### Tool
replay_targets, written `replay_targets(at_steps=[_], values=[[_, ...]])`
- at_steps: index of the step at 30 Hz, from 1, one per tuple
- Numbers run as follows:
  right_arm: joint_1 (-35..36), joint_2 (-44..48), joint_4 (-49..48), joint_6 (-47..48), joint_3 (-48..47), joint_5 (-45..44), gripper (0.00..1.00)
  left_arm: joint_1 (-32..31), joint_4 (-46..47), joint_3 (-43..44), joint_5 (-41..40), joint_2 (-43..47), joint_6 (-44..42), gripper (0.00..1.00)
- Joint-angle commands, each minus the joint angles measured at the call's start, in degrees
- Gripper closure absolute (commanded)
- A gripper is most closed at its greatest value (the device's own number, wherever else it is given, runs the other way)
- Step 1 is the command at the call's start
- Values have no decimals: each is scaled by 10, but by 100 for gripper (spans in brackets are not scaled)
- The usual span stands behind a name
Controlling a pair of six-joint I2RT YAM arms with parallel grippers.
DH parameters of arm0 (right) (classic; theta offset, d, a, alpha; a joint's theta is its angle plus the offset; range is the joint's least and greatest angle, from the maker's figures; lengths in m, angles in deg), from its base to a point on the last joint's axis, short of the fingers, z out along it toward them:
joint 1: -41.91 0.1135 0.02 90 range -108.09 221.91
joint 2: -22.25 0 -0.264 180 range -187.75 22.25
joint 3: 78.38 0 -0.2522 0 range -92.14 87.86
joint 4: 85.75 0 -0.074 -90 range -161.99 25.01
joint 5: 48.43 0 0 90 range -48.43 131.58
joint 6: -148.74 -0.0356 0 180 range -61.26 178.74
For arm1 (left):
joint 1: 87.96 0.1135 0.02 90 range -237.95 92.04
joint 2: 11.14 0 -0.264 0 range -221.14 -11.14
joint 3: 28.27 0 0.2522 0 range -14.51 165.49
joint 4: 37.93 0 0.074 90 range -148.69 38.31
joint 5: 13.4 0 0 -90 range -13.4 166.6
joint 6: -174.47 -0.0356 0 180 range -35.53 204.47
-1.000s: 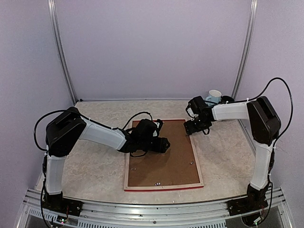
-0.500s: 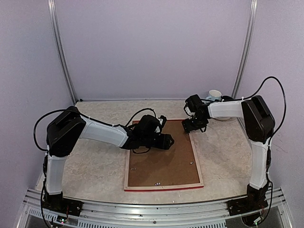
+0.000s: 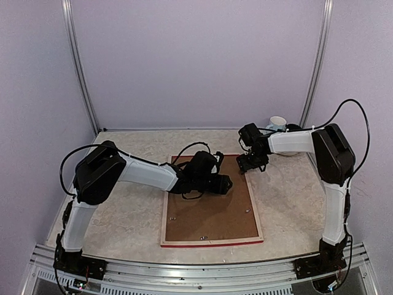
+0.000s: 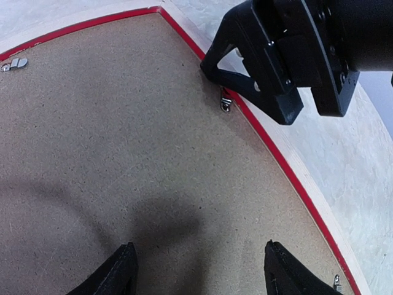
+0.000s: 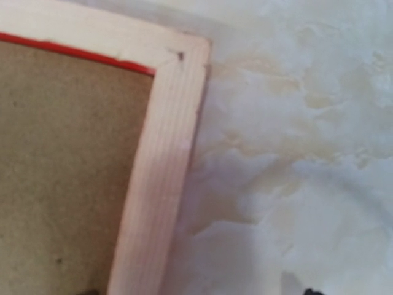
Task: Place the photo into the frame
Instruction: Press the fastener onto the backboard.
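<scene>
Fibreboard, brown: backing board [image 3: 209, 212], seated flat inside the frame [image 3: 212, 244]. The frame lies face down on the table [image 3: 295, 196], pale wood rails up, with a red lip showing around the board.

Item, left gripper [image 4: 206, 270]: mine, jaws spread with nothing between them, poised low over the board's far half. Change noted: it has shifted slightly over the board's middle, toward the far right.

Item, right gripper [image 3: 247, 165]: mine, jaws parted, holding nothing. Change noted: hardly any; it is still at the frame's far right corner. One fingertip now sits just beside a small metal clip [image 4: 226, 104] on the right rail.

Item, photo: not visible in any view; whether it lies beneath the board I cannot tell.

Assessment: both tools now gather near that one corner and its clip. I judge the step in hand to be working the fasteners that hold the board, either freeing it or locking it down.
</scene>
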Motion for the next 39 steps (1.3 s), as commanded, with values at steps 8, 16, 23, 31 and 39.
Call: replay_targets(at_steps=[8, 16, 23, 31, 39], values=[[19, 19, 101, 14, 37, -26, 28, -3, -62, 9, -53, -32, 32, 31], [30, 32, 129, 24, 49, -15, 29, -4, -68, 11, -63, -33, 42, 32], [30, 39, 111, 24, 49, -23, 29, -4, -61, 12, -56, -33, 42, 33], [25, 83, 87, 17, 17, 49, 28, -7, -40, -5, -52, -6, 21, 32], [-6, 131, 20, -59, 91, 154, 27, -8, -30, -13, -62, 30, -11, 28]])
